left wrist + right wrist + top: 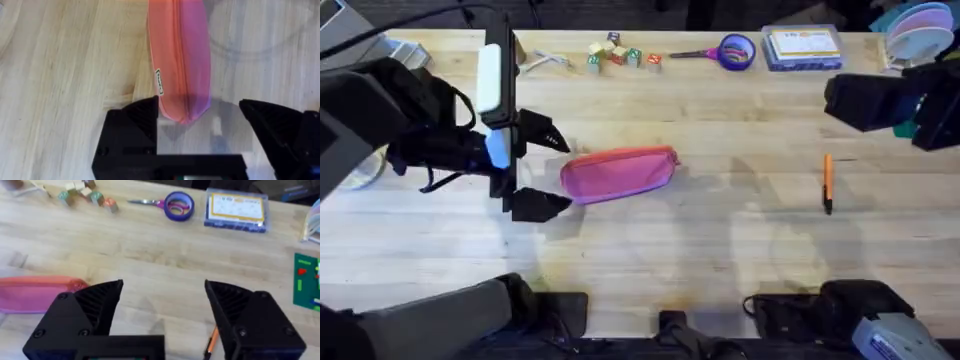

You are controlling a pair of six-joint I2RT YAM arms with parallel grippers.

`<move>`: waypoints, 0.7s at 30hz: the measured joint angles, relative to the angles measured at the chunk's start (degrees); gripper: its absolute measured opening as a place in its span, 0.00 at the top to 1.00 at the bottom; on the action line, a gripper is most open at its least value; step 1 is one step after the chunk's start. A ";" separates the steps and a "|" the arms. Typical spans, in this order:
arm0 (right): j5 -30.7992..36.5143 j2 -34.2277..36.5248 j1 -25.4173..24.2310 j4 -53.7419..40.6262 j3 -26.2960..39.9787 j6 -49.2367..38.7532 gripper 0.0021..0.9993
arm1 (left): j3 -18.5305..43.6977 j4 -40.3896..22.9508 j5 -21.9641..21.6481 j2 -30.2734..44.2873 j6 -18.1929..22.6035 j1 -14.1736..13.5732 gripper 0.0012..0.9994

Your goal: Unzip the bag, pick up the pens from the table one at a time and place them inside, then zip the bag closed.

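— Pink bag (619, 173): where do we have it?
— Flat near the table's (720, 250) centre, zipper shut. Our left gripper (546, 170) sits at its nine o'clock end, jaws spread wide, gripping nothing.
— And the pen (827, 182)?
— Well off at the bag's three o'clock. Our right gripper (162, 305) hangs wide open, empty.
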 joint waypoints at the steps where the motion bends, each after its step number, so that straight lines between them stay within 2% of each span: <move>1: 0.00 0.00 0.00 -0.54 0.00 0.01 0.00 | 0.00 0.15 0.02 0.02 0.01 0.00 0.01; 14: 0.00 0.00 0.00 -1.76 0.00 0.02 0.00 | 0.00 7.50 2.25 0.43 0.34 0.00 0.01; 21: 0.00 0.00 0.00 -1.79 0.00 0.01 0.00 | 0.00 7.74 4.65 6.72 0.39 0.00 0.01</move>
